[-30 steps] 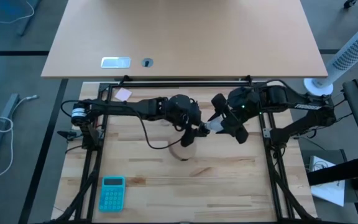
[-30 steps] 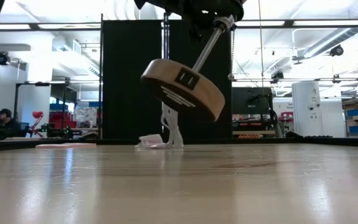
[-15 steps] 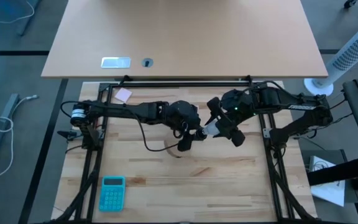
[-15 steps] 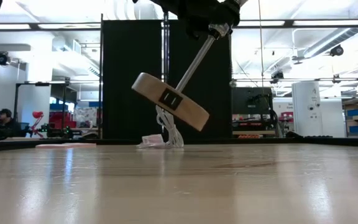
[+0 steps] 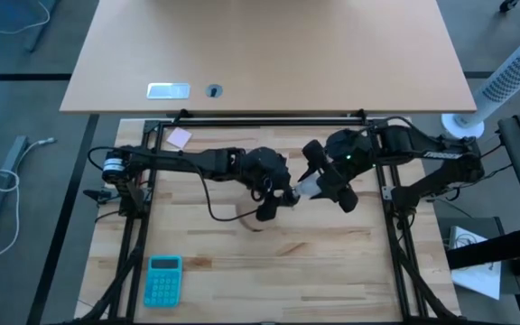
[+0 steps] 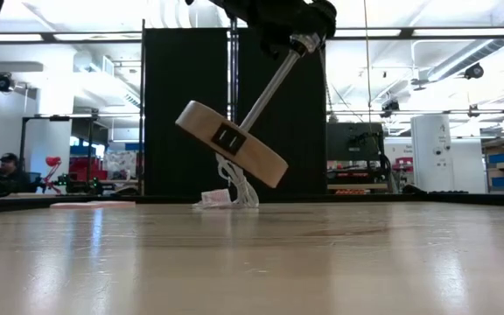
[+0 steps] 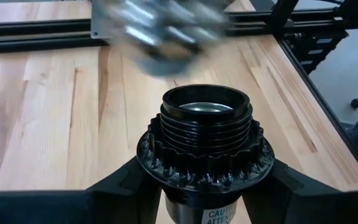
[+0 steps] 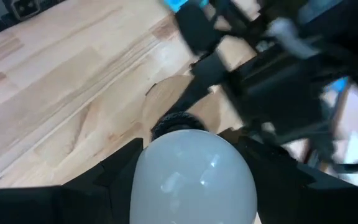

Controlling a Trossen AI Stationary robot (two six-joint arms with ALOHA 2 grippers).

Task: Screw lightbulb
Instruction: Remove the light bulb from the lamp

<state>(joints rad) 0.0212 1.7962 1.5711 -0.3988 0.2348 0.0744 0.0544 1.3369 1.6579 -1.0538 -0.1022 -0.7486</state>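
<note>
A lamp stand, made of a round wooden disc (image 6: 230,144), a metal rod (image 6: 265,87) and a black threaded socket (image 7: 207,134), is held off the table, tilted. My left gripper (image 5: 278,197) is shut on the socket. My right gripper (image 5: 312,187) is shut on the white frosted lightbulb (image 8: 191,177), just right of the socket. The bulb also shows in the high view (image 5: 303,188). In the right wrist view the socket (image 8: 169,121) lies straight ahead of the bulb. The bulb's metal base shows in the left wrist view, not yet touching the socket. My left gripper pinches the black socket below its ribbed collar (image 7: 166,177), one finger (image 7: 123,190) on each side. The socket's open mouth faces away from the wrist. The rod and wooden disc hang slanted below it, clear of the table. My right gripper pinches the bulb's round glass (image 8: 143,168) between its two fingers (image 8: 114,177), coming from the table's right. The bulb is lifted clear, with its base end toward the socket.
A teal calculator (image 5: 162,280) lies near the front left. A pinkish wrapper (image 5: 180,137) lies at the far left and also shows in the low view (image 6: 221,197). My left arm's black cable hangs over the table. Black frame rails (image 5: 260,120) border the table.
My right gripper has moved a little toward the table's left with the bulb, closer to the socket. The lamp in my left gripper has tipped. Its rod now slants more and the wooden disc has swung sideways and slightly lower, still clear of the table.
</note>
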